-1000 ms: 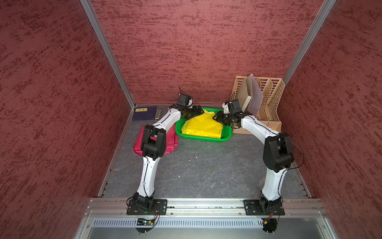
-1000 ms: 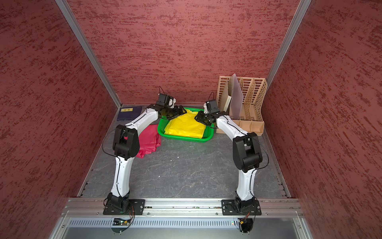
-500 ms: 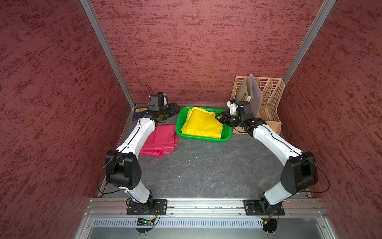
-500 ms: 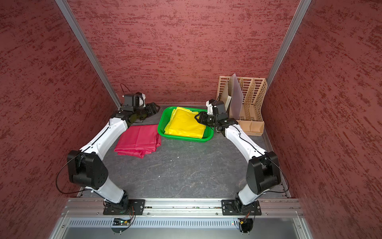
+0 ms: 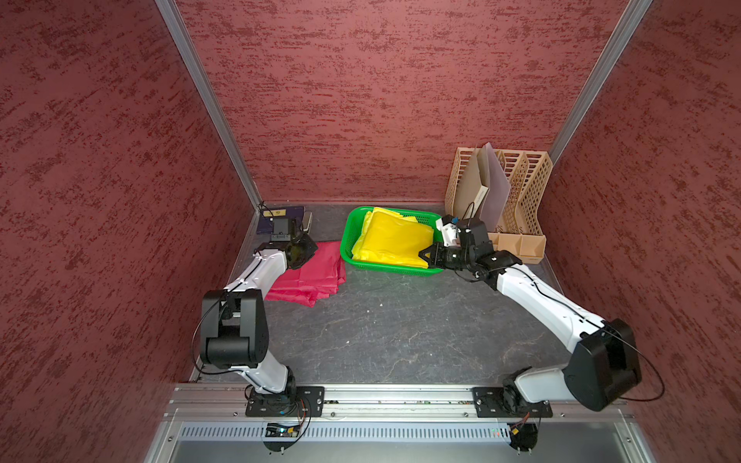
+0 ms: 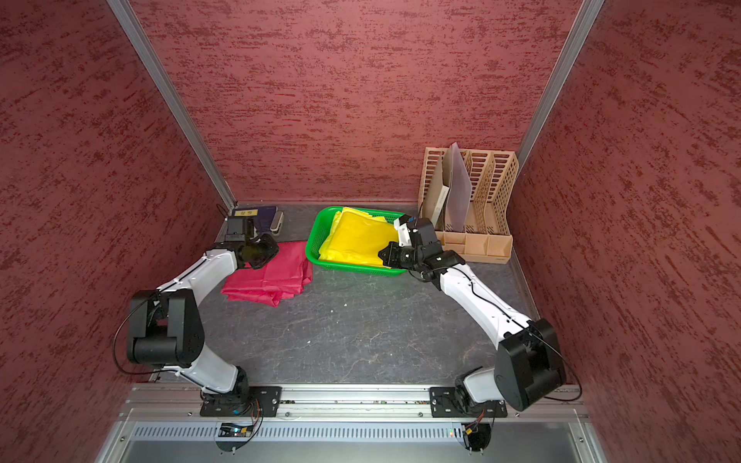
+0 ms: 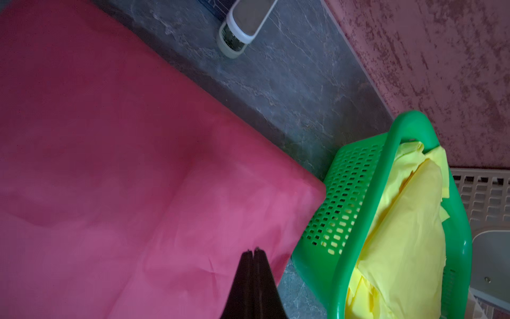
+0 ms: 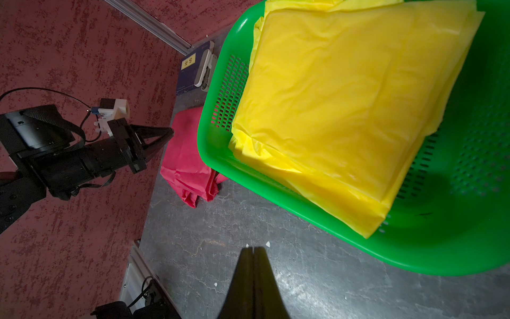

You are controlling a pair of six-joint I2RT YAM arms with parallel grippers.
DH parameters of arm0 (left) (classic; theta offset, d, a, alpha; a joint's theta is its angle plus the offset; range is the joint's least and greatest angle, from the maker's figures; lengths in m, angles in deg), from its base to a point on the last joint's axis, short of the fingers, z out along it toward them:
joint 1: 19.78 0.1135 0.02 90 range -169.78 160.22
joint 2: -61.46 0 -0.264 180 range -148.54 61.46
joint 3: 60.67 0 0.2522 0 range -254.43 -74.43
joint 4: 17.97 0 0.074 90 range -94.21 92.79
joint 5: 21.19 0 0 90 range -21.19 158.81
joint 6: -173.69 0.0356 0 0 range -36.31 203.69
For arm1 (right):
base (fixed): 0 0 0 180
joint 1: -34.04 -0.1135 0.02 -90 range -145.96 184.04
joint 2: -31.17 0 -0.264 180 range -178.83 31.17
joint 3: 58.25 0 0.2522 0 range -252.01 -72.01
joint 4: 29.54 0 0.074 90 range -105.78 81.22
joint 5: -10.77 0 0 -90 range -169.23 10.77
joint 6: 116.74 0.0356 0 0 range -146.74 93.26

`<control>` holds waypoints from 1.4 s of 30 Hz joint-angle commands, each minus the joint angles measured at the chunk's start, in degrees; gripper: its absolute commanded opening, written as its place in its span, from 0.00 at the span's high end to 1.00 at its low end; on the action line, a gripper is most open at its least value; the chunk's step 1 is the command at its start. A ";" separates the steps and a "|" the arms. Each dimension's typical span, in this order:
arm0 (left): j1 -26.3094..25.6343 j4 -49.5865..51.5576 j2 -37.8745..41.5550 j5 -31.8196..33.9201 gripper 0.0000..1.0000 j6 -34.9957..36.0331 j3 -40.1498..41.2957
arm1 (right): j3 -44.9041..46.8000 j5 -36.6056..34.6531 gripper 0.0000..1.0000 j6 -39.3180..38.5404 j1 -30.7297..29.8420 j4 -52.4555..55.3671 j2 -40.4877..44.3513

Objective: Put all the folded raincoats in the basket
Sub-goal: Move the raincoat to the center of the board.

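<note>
Raincoat [image 5: 391, 240], yellow, lies folded inside basket [image 5: 347, 240]. Left claw [image 7: 253, 250] and right claw [image 8: 254, 248] are closed and empty. Likely step: withdrawal. Lift each arm clear of basket rim before retracting, to avoid dragging it.

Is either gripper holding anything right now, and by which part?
Nothing is held. The left gripper and the right gripper are both shut with nothing between the jaws. The yellow raincoat lies free in the basket.

the folded yellow raincoat [image 6: 357, 240] lies inside the green basket [image 6: 353, 267], a red cloth [image 6: 272, 276] just beside it.
</note>
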 commanded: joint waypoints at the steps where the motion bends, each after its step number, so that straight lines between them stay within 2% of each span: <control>1: 1.86 -4.41 -3.99 -1.86 1.00 -4.75 2.25 | 0.88 -0.83 1.00 -1.27 -0.32 1.20 1.55; 11: 1.34 -7.08 -10.19 -3.67 1.00 -6.70 5.32 | 2.30 -1.32 1.00 -1.51 -0.60 2.26 2.28; 13: 1.40 -9.19 -10.52 -6.06 1.00 -8.13 7.50 | 2.64 -1.18 1.00 -1.58 -0.69 2.57 2.38; 16: 0.09 -11.33 -9.59 -6.17 1.00 -9.84 12.60 | 3.14 -1.41 1.00 -2.30 -0.69 3.51 2.72; 19: -1.90 -11.75 -7.10 -5.63 1.00 -10.92 17.13 | 3.82 -2.19 1.00 -2.98 -0.69 4.44 3.56; 28: -10.99 -8.42 4.10 1.74 1.00 -17.04 27.30 | 4.68 -2.86 1.00 -4.17 -0.76 6.03 5.31; 34: -15.76 -9.59 7.44 1.16 1.00 -21.24 32.90 | 5.82 -3.42 0.99 -4.09 -0.78 6.01 6.51; 42: -23.89 -5.56 16.05 5.01 1.00 -27.04 38.11 | 6.67 -2.60 0.98 -4.15 -0.78 5.21 7.03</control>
